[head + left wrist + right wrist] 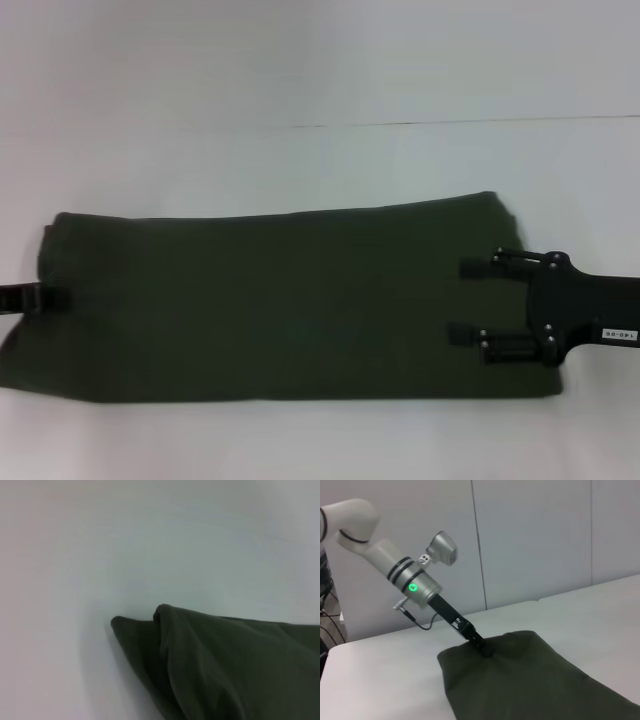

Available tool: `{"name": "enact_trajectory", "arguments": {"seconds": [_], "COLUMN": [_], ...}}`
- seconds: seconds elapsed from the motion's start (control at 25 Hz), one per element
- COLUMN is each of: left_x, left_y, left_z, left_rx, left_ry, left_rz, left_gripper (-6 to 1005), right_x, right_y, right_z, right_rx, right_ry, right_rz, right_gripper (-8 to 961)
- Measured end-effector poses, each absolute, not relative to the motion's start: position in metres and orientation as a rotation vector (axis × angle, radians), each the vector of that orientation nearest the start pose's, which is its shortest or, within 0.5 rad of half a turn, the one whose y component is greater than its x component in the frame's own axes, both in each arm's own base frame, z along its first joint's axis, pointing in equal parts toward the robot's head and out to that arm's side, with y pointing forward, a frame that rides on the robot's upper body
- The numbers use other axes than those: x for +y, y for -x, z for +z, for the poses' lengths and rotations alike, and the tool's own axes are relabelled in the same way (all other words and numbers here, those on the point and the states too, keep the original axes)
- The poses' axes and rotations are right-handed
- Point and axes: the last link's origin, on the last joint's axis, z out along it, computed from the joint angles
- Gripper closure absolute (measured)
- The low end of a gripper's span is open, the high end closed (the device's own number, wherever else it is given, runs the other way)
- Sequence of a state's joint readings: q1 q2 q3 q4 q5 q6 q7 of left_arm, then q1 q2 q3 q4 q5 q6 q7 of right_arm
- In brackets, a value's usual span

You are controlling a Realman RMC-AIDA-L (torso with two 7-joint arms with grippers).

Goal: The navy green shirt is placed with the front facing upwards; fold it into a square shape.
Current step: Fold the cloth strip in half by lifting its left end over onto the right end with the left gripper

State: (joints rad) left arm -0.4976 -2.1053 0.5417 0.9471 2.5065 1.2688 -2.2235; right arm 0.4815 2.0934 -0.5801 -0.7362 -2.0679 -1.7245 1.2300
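we are seeing the navy green shirt (280, 305) lying as a long folded band across the white table (320, 80), plain green side up. our right gripper (462, 300) is hovering over the shirt's right end with its two fingers (470, 267) spread wide apart, gripping nothing. our left gripper (48, 297) is meeting the shirt's left edge, its fingers pinching the fabric.
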Motion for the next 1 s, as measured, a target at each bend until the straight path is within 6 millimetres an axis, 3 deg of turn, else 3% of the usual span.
{"name": "enact_trajectory", "arguments": {"seconds": [0.2,0.44,0.8,1.0], "left_x": [0.348,0.360,0.380,0.389], "left_y": [0.330,0.268,0.185,0.156], "left_z": [0.063,0.055,0.000,-0.038], "left_rx": [-1.485,-1.380,-1.328,-1.310], "left_ry": [2.068,2.274,2.524,2.574], "left_rz": [-0.293,-0.593,-0.738,-0.732], "left_gripper": [903,905,906,907], "right_x": [0.309,0.308,0.296,0.289], "right_y": [-0.272,-0.278,-0.297,-0.309], "right_z": [0.011,0.009,0.016,0.022], "right_rx": [0.427,0.457,0.526,0.569], "right_ry": [2.744,2.727,2.669,2.624], "right_rz": [0.709,0.687,0.673,0.666], "right_gripper": [71,70,70,70]}}
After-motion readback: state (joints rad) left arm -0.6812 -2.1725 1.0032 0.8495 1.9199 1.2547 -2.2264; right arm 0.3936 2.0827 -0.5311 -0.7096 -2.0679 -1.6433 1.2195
